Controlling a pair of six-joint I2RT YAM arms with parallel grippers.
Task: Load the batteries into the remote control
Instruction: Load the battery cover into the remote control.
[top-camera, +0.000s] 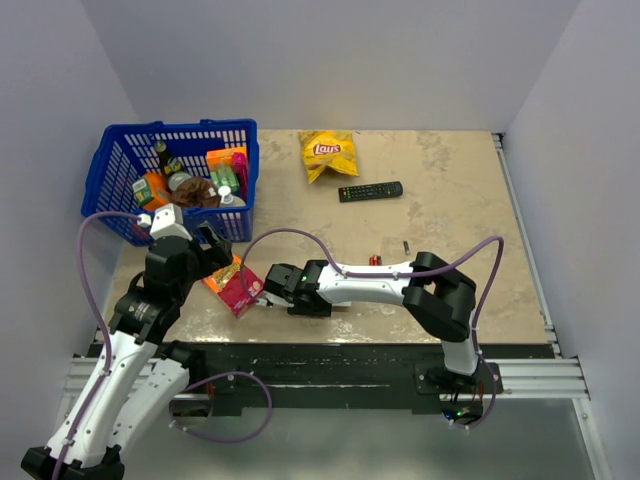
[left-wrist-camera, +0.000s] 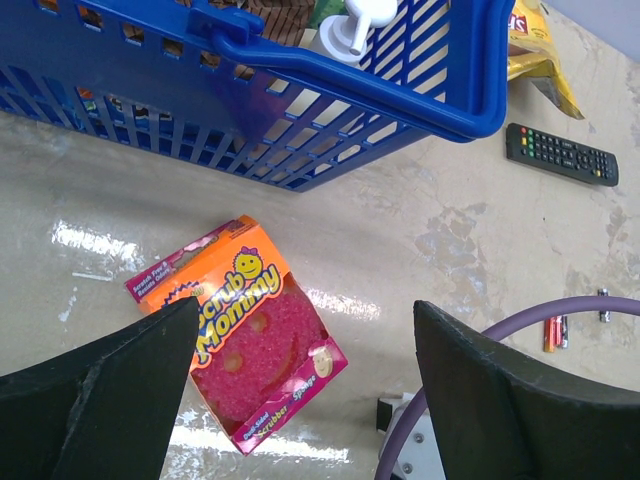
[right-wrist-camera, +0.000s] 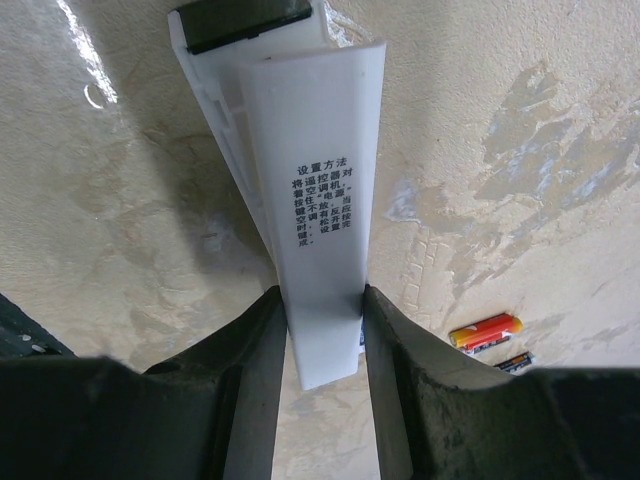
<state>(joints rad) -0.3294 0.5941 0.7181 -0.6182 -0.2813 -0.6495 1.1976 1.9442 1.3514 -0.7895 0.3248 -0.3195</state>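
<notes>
A lab test booth: plain white walls (top-camera: 330, 60) box in a marbled table (top-camera: 450, 200)

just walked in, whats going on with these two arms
The right gripper is shut on the white remote control, clamping it across the back strip with the printed text. The batteries lie loose on the table beside it, not yet picked up. The left gripper is open and holds nothing. It hovers over a pink sponge pack next to the blue basket.
</notes>
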